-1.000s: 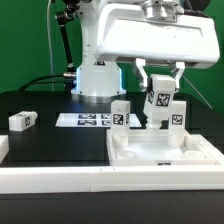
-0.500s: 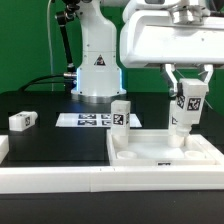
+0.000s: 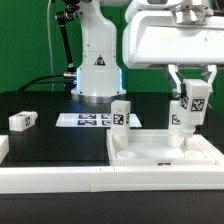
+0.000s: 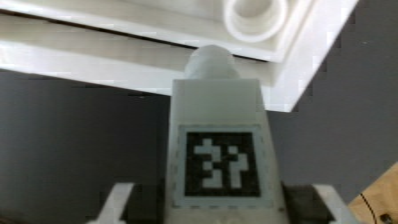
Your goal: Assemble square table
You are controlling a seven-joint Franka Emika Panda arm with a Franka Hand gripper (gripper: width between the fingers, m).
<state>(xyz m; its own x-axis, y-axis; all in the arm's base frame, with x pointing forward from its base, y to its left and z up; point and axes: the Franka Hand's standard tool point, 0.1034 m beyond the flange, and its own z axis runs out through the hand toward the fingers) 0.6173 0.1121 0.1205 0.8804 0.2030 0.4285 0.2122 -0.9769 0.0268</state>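
The black counter is partly taken up by the white square table top, laid rim-up toward the ext. view's right w/ its corner sockets facing up. Above its far right part the tool is seen partway closed, jaws clamped on the sides of one leg, which is held upright, tag toward the camera. In the wrist view the same leg is shown gripped at its tagged end, its tapered peg pointed at the top's corner. The round socket is not yet lined up w/ it. The step in hand is judged to be seating this leg. The peg should be centred over the socket first, the leg kept plumb, then lowered straight; the grip should not be eased until the peg is caught. A slanted entry could jam or skid the light top. A second leg is stood by the top's far left corner; whether it is seated can't be told. A third leg is left lying on the counter, well apart at the ext. view's left. The marker board is laid flat behind. Re writing: no brand or words can be read. Only b/w square tags are carried by legs & board, & a small mark on the arm base is too small to be made out.
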